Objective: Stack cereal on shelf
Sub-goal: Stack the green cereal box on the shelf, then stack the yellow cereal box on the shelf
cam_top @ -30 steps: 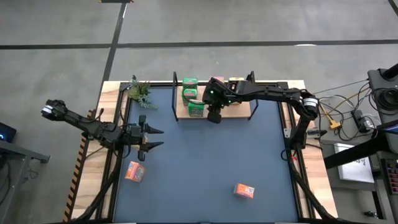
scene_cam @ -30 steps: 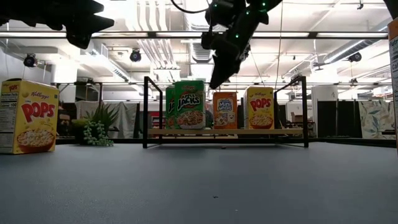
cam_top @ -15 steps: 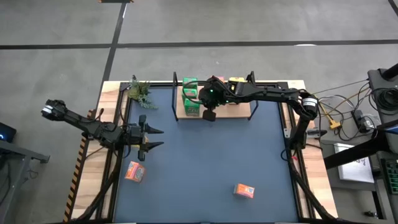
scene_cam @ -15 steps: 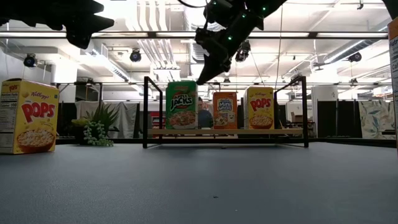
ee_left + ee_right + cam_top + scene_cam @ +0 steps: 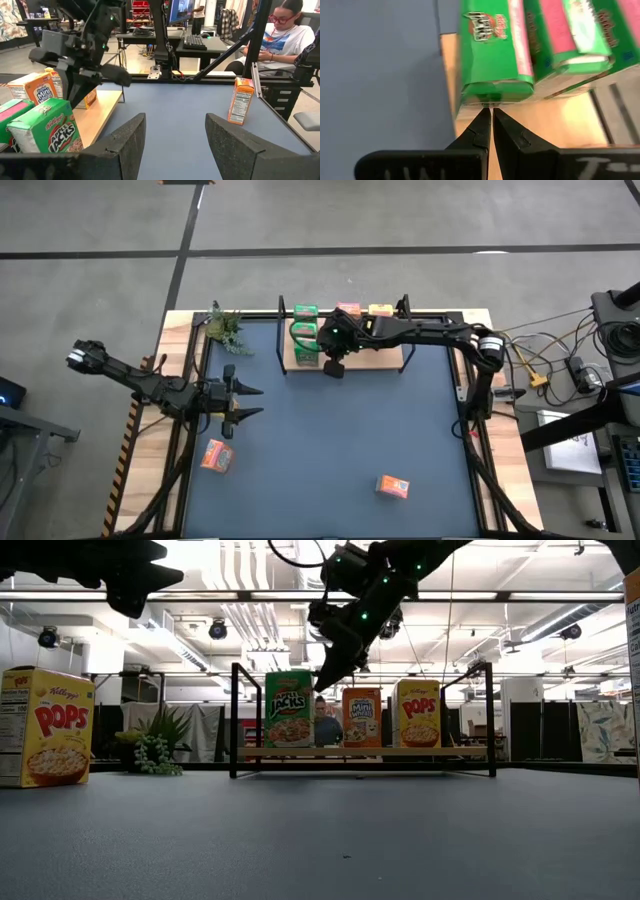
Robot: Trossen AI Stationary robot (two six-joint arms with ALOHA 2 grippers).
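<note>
2 fingers of the right gripper (image 5: 491, 131) pressed together (nothing held) beside a green cereal box (image 5: 490, 55).

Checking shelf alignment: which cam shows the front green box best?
Low view: the green box shows its full printed front, upright on the shelf. High view shows its top and a foreshortened front. Left wrist catches most of it; right wrist a blurred top edge.
</note>
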